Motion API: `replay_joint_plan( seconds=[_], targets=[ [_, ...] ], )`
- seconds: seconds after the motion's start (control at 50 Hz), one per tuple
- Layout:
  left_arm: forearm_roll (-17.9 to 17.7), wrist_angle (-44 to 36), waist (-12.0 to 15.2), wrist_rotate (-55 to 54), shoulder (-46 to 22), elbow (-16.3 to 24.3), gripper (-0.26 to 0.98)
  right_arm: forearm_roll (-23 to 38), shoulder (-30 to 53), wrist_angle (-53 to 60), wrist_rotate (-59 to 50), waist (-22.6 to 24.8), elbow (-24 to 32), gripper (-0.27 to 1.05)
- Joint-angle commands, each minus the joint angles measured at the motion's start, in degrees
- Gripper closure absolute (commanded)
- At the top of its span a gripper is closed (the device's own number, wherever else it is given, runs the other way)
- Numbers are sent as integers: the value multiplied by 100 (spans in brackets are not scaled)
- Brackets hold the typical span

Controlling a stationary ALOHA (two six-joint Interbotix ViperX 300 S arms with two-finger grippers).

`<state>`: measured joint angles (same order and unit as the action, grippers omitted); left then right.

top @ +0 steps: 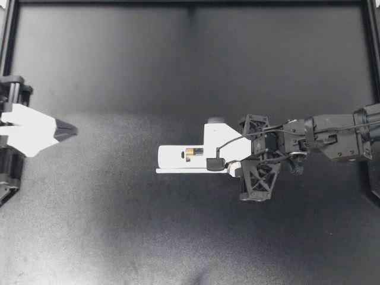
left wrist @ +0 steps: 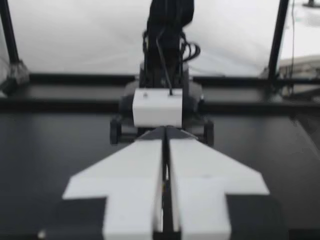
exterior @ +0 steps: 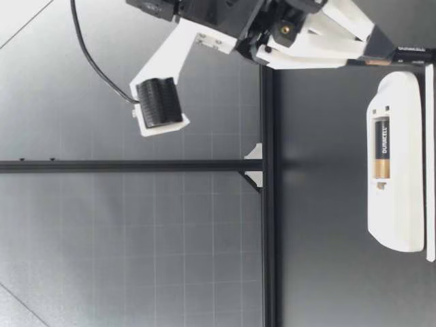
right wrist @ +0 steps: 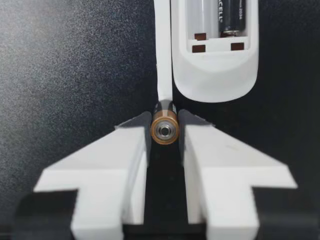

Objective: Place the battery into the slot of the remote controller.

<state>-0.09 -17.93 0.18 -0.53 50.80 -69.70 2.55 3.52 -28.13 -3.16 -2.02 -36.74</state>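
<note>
Right gripper (top: 227, 159): clamped on a battery (right wrist: 164, 129), held end-on at the fingertips, just off the end of the remote (top: 178, 155).
Slot: one seated cell (right wrist: 231, 15); the empty bay (right wrist: 202, 15) is beside it.
Left gripper (top: 65, 129): well apart, fingers pressed together, empty.

Risks for you:
- The battery lines up with the thin white strip (right wrist: 162, 50) along the remote's side, not the bay. Pushing ahead would likely hit the strip.
- Nothing pins the remote, so a nudge could slide it.
- With a tip-only grip, the battery may tilt on contact.
</note>
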Motion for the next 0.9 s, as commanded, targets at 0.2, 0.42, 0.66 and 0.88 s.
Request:
replay_joint_plan(
  seconds=[0.2,0.42,0.66,0.88],
  targets=[
    [-9,615,158,-18,-1626,756,88,0,-861,1740,-53,-35,-554,74],
    [-18,1028,299,-18,-2821,1274,88,-9,-747,3779,-53,-220,-1187,74],
    [-18,1521,334,-18,-4052,1934,88,-9,-431,4755,-26,-352,-1415,74],
    [-9,1802,334,9,-4887,2399,88,0,-26,5045,-18,-352,-1371,74]
  ],
)
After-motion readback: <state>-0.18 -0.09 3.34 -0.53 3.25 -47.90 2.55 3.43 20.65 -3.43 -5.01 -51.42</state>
